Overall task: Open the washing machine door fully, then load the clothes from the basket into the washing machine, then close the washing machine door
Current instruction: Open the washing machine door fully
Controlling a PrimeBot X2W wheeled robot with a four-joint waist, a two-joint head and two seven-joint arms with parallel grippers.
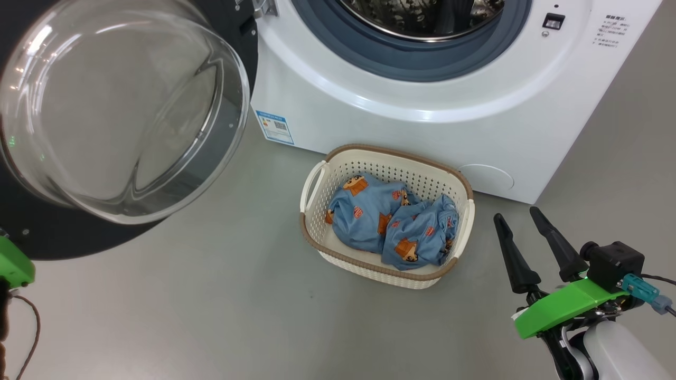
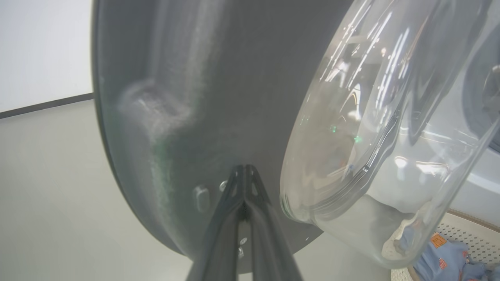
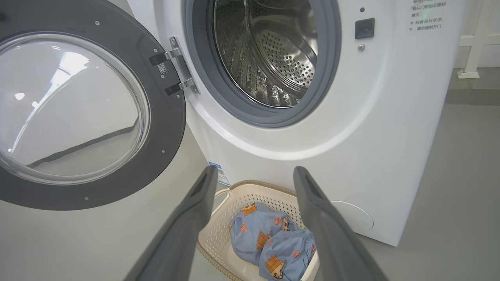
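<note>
Clothes [image 1: 393, 221]: two garments bunched in basket [image 1: 396, 153] on floor [image 1: 211, 316] before washing machine [image 1: 422, 121]. Judged soft, light, limp; pinch a raised fold. Right pincer [image 1: 516, 214] spread, empty; left pincer [image 2: 244, 168] pressed together.

You've got bright, even overhead light in all three views, with only soft, faint shadows on the floor [image 1: 211, 295] under the basket [image 1: 401, 279] and at the foot of the washing machine [image 1: 422, 132]. White streaks of glare sit on the glass of the washing machine door [image 1: 121, 105], worst in the left wrist view, where the glass warps whatever is behind it. That view is soft: the door's dark ring looks hazy and smeared, and the left gripper [image 2: 244, 168] is blurred. In the right wrist view the right gripper [image 3: 254, 171] is out of focus but the drum [image 3: 273, 50] is sharp — expect wide-angle stretch at the edges.
</note>
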